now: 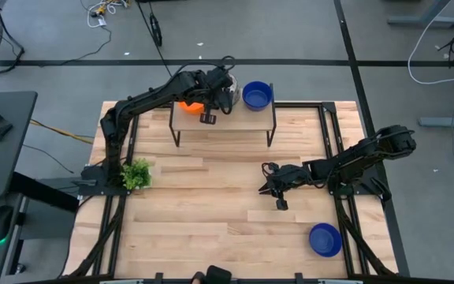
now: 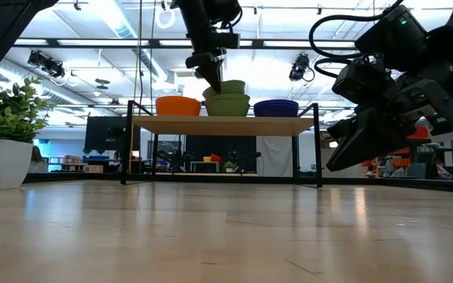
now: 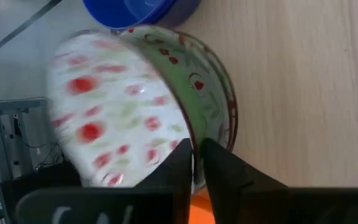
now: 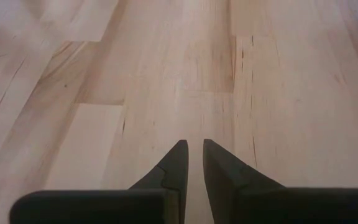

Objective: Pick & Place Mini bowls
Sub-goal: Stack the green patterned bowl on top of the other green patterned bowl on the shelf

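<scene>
On the shelf (image 1: pixel 274 118) at the table's far side stand an orange mini bowl (image 2: pixel 178 105), a blue mini bowl (image 2: pixel 276 108) and three speckled mini bowls. The lower two speckled bowls stand nested on the shelf board, and the upper one (image 2: pixel 226 87) sits tilted in them. My left gripper (image 2: pixel 211 77) reaches down over them and is shut on the upper bowl. Another blue mini bowl (image 1: pixel 325 239) lies on the table near its right front corner. My right gripper (image 1: pixel 271 189) hovers shut over the table's middle right, touching nothing. My left gripper (image 3: pixel 194 158) pinches the upper speckled bowl by its rim (image 3: pixel 194 140), one finger inside and one outside. The fingers come from above, pointing down. The bowl hangs tilted in the hold, its lower part still in the second speckled bowl (image 3: pixel 219 93).
A small potted plant (image 1: pixel 136 173) stands at the table's left edge. The shelf's dark legs (image 2: pixel 318 145) stand on the far part of the table. Bare wood (image 4: pixel 185 81) lies under and ahead of my right gripper.
</scene>
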Controlling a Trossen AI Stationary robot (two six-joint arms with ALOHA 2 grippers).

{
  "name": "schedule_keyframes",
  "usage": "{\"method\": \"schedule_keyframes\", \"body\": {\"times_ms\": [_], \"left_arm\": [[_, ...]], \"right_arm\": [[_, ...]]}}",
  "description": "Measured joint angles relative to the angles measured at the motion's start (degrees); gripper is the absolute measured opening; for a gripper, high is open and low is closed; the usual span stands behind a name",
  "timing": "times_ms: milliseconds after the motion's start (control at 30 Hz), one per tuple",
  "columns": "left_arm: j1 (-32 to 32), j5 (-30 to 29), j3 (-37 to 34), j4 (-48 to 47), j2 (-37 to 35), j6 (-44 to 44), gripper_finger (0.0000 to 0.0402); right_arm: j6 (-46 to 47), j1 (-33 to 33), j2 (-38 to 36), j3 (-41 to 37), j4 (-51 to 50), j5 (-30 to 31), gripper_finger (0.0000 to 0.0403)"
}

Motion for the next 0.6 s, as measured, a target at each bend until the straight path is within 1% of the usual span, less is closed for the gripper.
{"method": "schedule_keyframes", "body": {"times_ms": [233, 433, 500, 600], "left_arm": [[0.0, 0.3, 0.0, 0.3, 0.0, -0.8, 0.0086], [-0.4, 0.5, 0.0, 0.6, 0.0, -4.5, 0.0099], [-0.5, 2.5, 0.0, 0.5, 0.0, -5.2, 0.0096], [-0.4, 7.8, 0.0, 1.0, 0.0, -7.3, 0.0082]], "right_arm": [[0.0, 0.0, 0.0, 0.0, 0.0, 0.0, 0.0050], [0.0, 0.0, 0.0, 0.0, 0.0, 0.0, 0.0050], [0.0, 0.0, 0.0, 0.0, 0.0, 0.0, 0.0050], [0.0, 0.0, 0.0, 0.0, -0.1, 0.0, 0.0050]]}}
